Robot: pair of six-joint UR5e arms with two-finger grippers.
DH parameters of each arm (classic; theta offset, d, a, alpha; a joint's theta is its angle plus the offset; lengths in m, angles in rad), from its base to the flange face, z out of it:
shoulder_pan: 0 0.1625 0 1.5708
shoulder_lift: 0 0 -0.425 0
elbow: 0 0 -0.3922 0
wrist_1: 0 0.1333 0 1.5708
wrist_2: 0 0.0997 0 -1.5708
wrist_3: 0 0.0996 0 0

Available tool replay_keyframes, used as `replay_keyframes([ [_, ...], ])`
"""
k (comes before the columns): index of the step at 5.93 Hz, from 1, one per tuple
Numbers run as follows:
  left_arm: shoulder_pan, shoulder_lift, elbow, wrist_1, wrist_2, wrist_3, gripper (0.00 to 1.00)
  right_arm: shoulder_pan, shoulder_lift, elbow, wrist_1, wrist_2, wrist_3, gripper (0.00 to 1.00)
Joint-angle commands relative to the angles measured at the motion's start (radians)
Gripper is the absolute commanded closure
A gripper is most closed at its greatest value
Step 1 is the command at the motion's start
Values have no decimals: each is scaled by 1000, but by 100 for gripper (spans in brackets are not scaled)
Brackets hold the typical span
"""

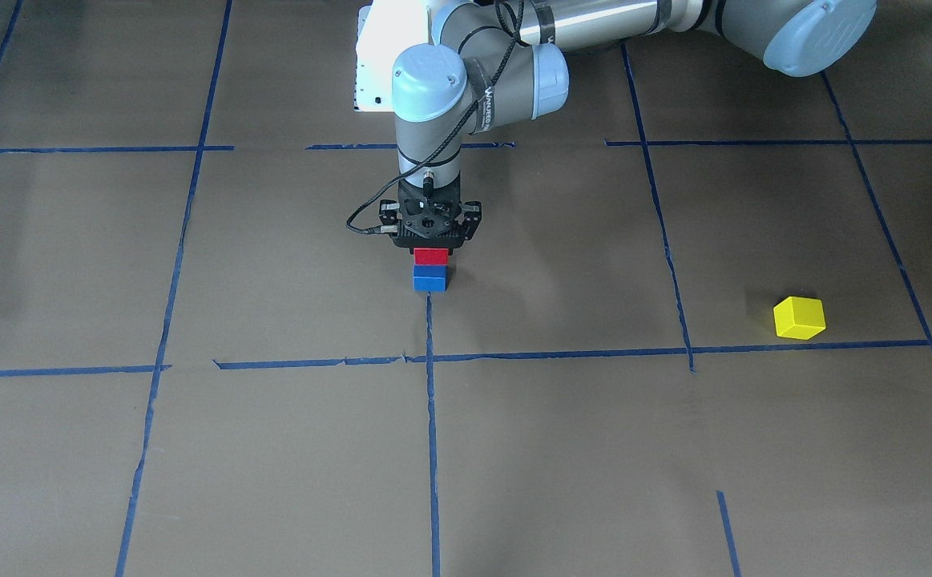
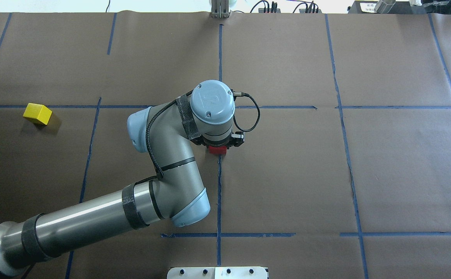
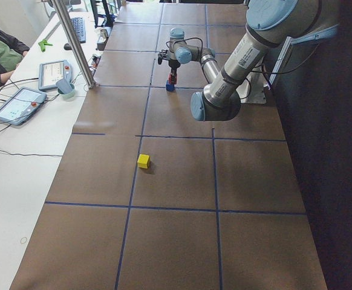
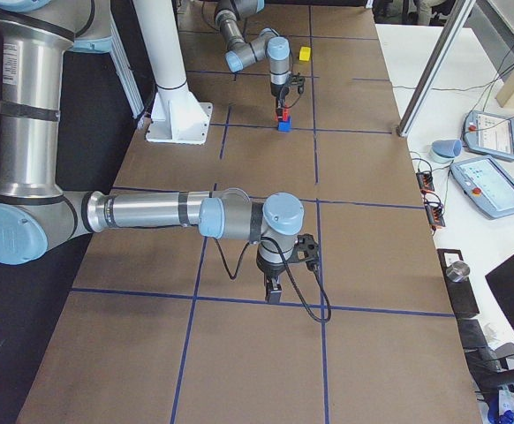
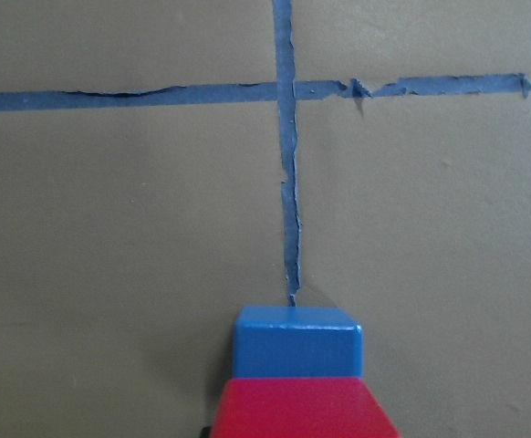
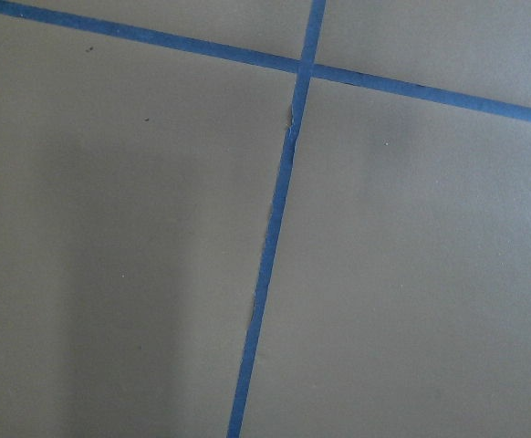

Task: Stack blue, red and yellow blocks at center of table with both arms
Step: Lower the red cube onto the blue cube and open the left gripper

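The red block (image 1: 431, 256) sits on top of the blue block (image 1: 429, 278) at the table's centre, at the end of a tape line. My left gripper (image 1: 431, 245) points straight down over the stack and looks shut on the red block. The left wrist view shows the red block (image 5: 302, 409) over the blue block (image 5: 297, 342). The yellow block (image 1: 799, 317) lies alone far off on my left side; it also shows in the overhead view (image 2: 37, 113). My right gripper (image 4: 275, 291) hangs low over bare table far from the stack, seen only in the right side view; I cannot tell its state.
Blue tape lines (image 1: 431, 417) divide the brown table into squares. The robot's white base plate (image 2: 217, 272) is at the near edge. Tablets and cables (image 3: 19, 103) lie on the white bench beyond the far table edge.
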Motion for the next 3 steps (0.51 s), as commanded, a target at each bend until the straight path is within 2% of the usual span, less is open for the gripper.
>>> replay_keyframes([
  [1,-11,-3,4,-4,-2,21,95,0,0,1,0,0,0,0],
  [3,-34,-3,7,-6,-8,24,96,0,0,1,0,0,0,0],
])
